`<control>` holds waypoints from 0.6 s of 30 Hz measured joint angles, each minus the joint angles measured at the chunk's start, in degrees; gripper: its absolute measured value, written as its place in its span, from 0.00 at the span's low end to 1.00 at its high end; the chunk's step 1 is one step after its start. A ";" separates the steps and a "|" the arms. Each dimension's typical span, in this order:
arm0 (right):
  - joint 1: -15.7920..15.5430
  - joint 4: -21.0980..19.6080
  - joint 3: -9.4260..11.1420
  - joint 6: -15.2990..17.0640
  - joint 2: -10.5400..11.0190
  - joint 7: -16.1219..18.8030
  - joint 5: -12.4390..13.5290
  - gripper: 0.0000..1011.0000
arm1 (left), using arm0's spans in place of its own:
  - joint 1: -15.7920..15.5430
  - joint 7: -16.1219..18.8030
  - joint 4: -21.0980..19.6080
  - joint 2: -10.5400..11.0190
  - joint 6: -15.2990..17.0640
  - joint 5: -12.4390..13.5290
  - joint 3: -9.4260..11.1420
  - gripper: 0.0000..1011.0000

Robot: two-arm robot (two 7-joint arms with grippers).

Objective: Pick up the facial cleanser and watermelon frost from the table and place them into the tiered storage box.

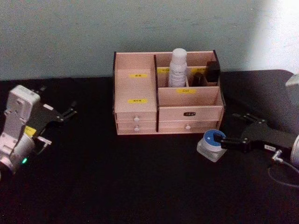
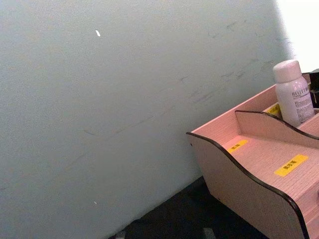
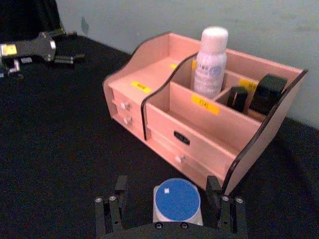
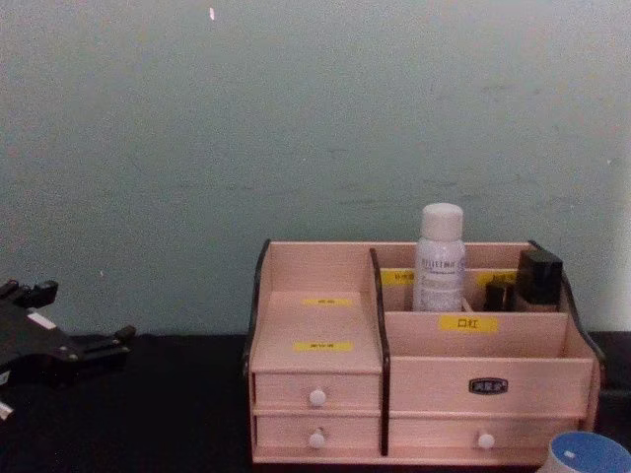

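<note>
The facial cleanser [image 1: 178, 67], a tall white bottle [image 3: 210, 62], stands upright in the back middle compartment of the tiered storage box [image 1: 135, 100]. It also rises above the box's wall [image 2: 294, 92] and rim [image 4: 440, 258]. The watermelon frost [image 1: 213, 143], a squat clear jar with a blue lid, sits on the black table just off the box's front right corner [image 4: 589, 456]. My right gripper [image 3: 167, 186] is open, one finger on each side of the jar [image 3: 177, 200], with gaps showing. My left gripper [image 1: 58, 126] is parked open at the far left, away from the box.
Small black bottles [image 1: 212, 72] stand in the box's back right compartment. Two rows of drawers with white knobs [image 4: 316, 396] face me. A pale wall runs close behind the box. A cable [image 1: 282, 175] trails from the right arm.
</note>
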 joint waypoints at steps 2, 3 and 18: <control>0.32 0.20 -0.71 0.84 0.20 -0.36 0.05 0.99 | 0.00 0.00 0.00 0.00 0.00 0.00 0.00 0.99; 0.49 0.33 -0.97 1.11 0.25 -0.50 0.05 0.99 | 0.00 0.00 0.01 0.00 0.00 0.00 0.00 0.99; 4.24 4.15 -5.32 3.55 -0.73 -1.88 -1.05 0.99 | 0.00 0.00 0.00 0.00 0.00 0.00 0.00 0.99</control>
